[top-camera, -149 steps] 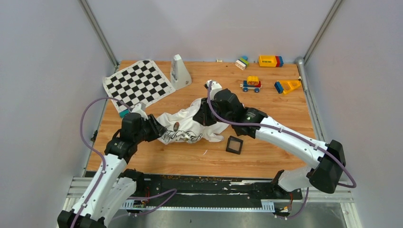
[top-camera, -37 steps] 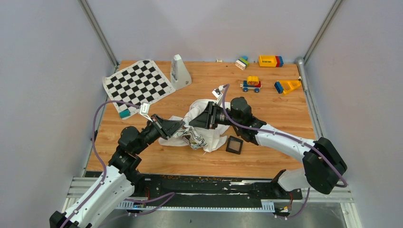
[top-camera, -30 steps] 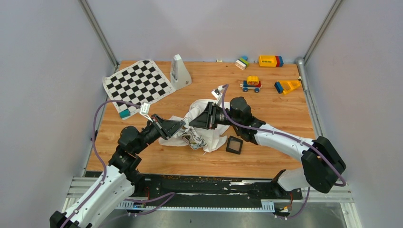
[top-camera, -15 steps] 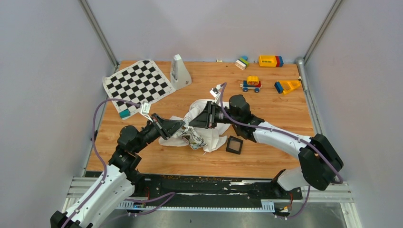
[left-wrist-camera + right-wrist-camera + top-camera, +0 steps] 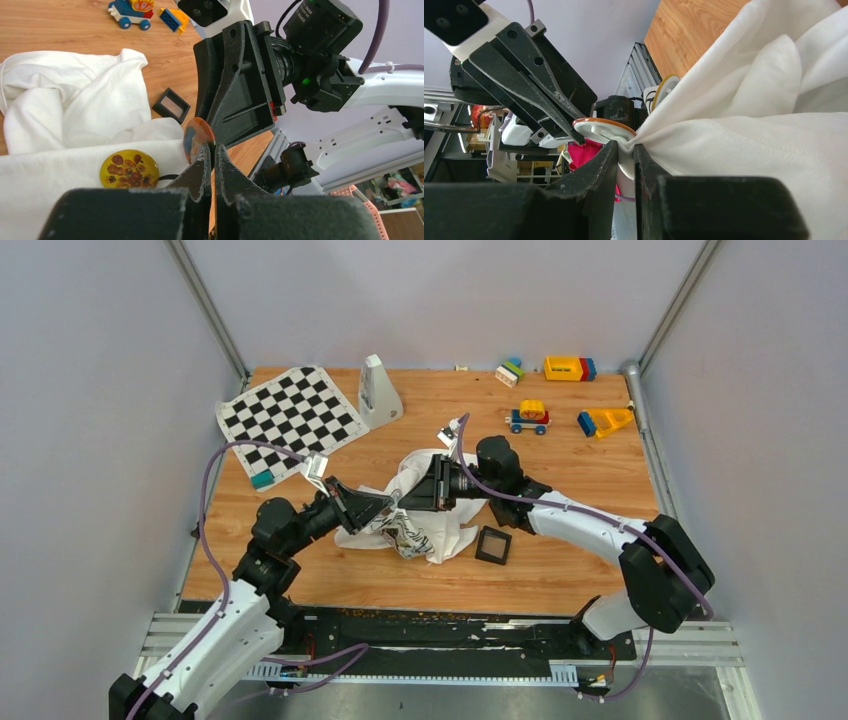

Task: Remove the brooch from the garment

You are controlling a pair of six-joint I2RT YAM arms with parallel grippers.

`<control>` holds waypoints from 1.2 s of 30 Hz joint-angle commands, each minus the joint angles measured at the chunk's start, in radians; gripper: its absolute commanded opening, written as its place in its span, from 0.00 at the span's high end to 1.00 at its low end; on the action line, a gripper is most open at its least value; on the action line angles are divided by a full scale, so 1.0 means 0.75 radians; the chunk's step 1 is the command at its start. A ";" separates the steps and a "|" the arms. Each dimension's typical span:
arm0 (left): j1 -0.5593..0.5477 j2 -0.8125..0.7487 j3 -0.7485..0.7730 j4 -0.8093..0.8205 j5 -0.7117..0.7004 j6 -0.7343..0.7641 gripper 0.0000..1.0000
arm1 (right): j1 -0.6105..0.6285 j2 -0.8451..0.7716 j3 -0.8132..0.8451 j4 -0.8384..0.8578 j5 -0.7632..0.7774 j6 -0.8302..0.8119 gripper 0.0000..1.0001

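The white garment (image 5: pixel 420 515) lies bunched at mid-table, and one fold of it is lifted between the two arms. A round orange-rimmed brooch (image 5: pixel 198 140) stands on edge at my left gripper (image 5: pixel 211 150), which is shut on its rim. The right wrist view shows the brooch (image 5: pixel 603 129) from its white back. There my right gripper (image 5: pixel 624 147) is shut on the garment (image 5: pixel 744 135) directly behind it. A yellow sunflower brooch (image 5: pixel 129 168) stays pinned flat on the garment (image 5: pixel 65 115). Seen from above, the left gripper (image 5: pixel 384 503) and right gripper (image 5: pixel 404 502) meet tip to tip.
A small black square frame (image 5: pixel 493 545) lies just right of the garment. A checkered mat (image 5: pixel 290 415) and a teal block (image 5: pixel 261 479) are at the back left, beside a white cone-shaped object (image 5: pixel 378 390). A toy car (image 5: pixel 529 417) and coloured blocks (image 5: pixel 569 367) sit at the back right.
Five seconds ago the left gripper was lower at the bunched garment; now a fold is lifted between both grippers. Over the last second the right jaws closed tighter and the left wrist rose slightly.
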State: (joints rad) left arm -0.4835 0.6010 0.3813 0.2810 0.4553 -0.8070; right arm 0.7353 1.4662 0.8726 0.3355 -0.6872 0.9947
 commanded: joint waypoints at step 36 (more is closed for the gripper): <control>-0.040 -0.060 -0.062 0.331 -0.004 -0.356 1.00 | 0.034 -0.198 -0.203 0.412 0.049 -0.048 0.39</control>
State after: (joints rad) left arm -0.5095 0.5468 0.3599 0.2977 0.4301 -0.9661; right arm 0.7605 1.3064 0.7341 0.4896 -0.6075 0.9230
